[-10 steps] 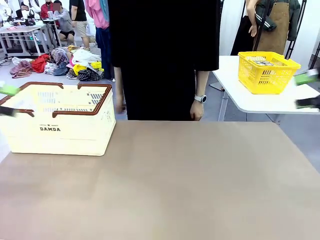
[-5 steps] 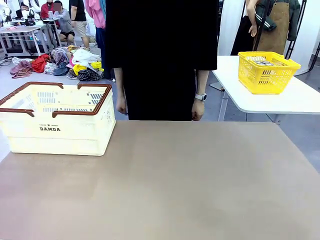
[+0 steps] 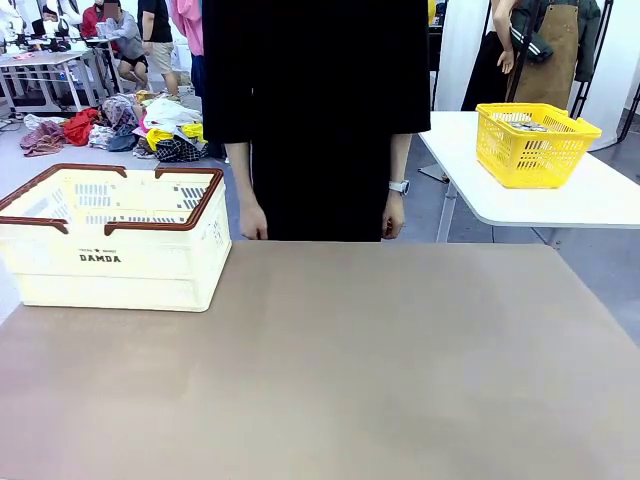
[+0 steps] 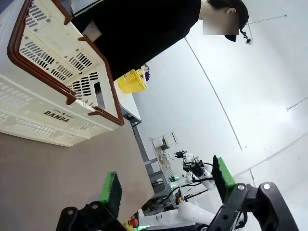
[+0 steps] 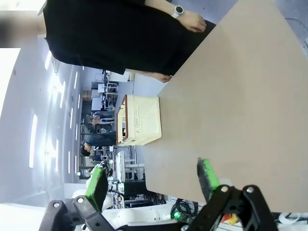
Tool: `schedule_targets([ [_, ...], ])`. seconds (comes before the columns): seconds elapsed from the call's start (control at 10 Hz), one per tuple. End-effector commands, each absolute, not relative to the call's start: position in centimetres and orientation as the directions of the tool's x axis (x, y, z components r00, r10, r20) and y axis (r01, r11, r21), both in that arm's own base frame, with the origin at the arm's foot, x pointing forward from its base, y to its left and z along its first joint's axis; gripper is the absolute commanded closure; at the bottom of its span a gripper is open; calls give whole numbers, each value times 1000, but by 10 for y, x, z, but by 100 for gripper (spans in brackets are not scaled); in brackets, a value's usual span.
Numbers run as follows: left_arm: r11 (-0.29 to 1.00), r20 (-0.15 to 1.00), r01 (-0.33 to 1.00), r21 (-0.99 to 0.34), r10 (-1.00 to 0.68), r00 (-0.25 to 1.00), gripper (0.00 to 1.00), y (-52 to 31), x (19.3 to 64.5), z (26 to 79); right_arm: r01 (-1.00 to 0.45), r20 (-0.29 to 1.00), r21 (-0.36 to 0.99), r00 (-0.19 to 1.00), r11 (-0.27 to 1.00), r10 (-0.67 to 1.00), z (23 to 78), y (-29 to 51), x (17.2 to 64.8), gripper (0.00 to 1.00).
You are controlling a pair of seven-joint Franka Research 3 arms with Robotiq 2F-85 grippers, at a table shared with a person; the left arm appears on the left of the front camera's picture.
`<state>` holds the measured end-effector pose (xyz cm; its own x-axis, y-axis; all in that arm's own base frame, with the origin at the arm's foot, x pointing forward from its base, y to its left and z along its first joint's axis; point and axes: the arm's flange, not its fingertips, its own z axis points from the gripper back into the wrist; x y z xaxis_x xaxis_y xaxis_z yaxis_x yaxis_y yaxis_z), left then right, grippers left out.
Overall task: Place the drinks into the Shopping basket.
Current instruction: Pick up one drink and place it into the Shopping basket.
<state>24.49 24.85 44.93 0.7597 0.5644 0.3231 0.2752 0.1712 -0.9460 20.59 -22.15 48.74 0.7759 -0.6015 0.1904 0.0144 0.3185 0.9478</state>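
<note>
The cream-white Shopping basket [image 3: 115, 240] with brown rim and "DAMDA" print stands at the table's far left; I also see it in the left wrist view [image 4: 48, 91] and far off in the right wrist view [image 5: 141, 120]. The drinks are out of view. My left gripper [image 4: 166, 183] is open, held up in the air beside the basket with nothing between its green pads. My right gripper [image 5: 151, 178] is open too, hovering off the table's side, empty. A person in black stands at the far edge, hands [image 3: 250, 222] hanging down.
The brown table top [image 3: 350, 370] stretches wide and bare. A bright yellow mesh basket [image 3: 535, 145] sits on a white side table [image 3: 560, 205] at the back right. Clothes lie piled on the floor [image 3: 150, 125] behind.
Both grippers' green pads, seen at the picture's left and right edges a second ago, have withdrawn out of the front view. The person has shifted slightly left.
</note>
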Motion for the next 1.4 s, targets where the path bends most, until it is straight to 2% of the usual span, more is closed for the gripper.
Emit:
schedule_targets([
  [0.0, 175, 337, 290, -941, 554, 761, 0, 249, 244, 451, -22, 221, 947, 768, 320, -601, 490, -226, 204, 0],
  [1.3, 175, 337, 290, -941, 554, 761, 0, 249, 244, 451, -22, 221, 947, 768, 320, -601, 490, -226, 204, 0],
])
